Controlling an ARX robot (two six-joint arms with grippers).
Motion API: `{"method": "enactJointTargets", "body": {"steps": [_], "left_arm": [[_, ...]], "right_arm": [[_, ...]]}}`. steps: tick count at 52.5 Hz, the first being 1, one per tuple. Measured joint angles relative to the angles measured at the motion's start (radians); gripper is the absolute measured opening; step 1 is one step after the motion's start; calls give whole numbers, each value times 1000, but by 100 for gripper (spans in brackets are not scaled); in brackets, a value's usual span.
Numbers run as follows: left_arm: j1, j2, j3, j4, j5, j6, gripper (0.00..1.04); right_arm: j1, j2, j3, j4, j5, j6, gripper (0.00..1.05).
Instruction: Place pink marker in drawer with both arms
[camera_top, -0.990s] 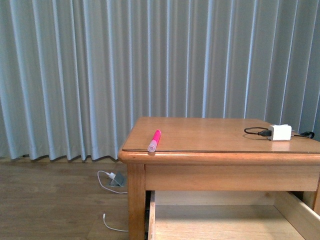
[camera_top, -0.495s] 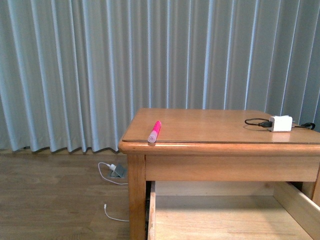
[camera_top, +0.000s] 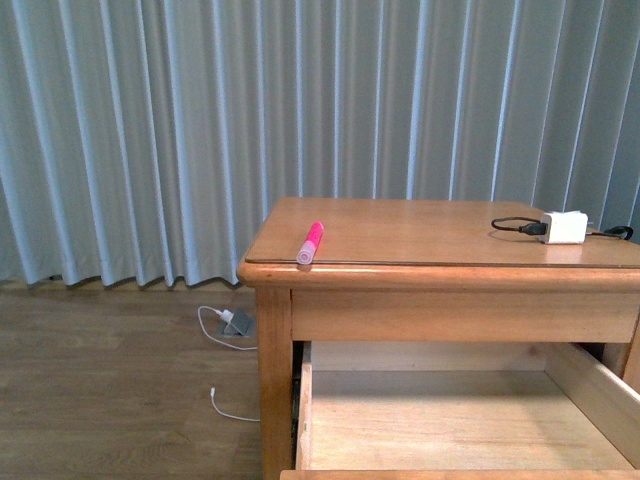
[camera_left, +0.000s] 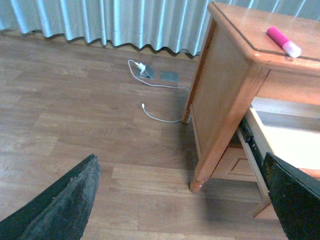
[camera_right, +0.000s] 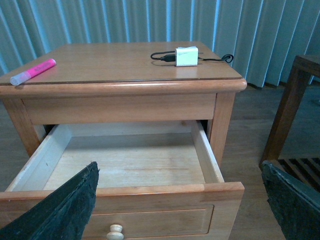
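Presently | CHANGE: front view takes in more of the open drawer (camera_top: 450, 425) below the table (camera_top: 430, 235) top than a second ago; pink marker (camera_top: 310, 243) unmoved near the table's front-left edge, pickup not begun | STATE: left end effector (camera_left: 180, 160) and right end effector (camera_right: 179, 167) both spread wide, empty | SURROUNDINGS: white charger (camera_top: 565, 227) on the table's far right; nothing blocks the drawer.

Bright pink marker (camera_top: 310, 243) with pale cap, honey-wood nightstand (camera_top: 420, 235), pale bare-wood drawer (camera_top: 440, 420) inside, white charger (camera_top: 565, 227), grey-blue pleated curtain (camera_top: 200, 120)
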Motion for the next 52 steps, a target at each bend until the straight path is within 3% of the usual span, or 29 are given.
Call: {"method": "enactJointTargets", "body": {"steps": [11, 21, 34, 52], "left_arm": [[19, 378, 203, 188, 94, 49, 99], [-90, 768, 460, 299, 116, 99, 99], [-204, 1129, 805, 280, 108, 129, 99], [-233, 1424, 1150, 161, 100, 103, 99]], "right_arm": [[0, 0, 0, 0, 0, 0, 96], [0, 0, 0, 0, 0, 0, 96], [0, 0, 0, 0, 0, 0, 96], [0, 0, 0, 0, 0, 0, 96]]}}
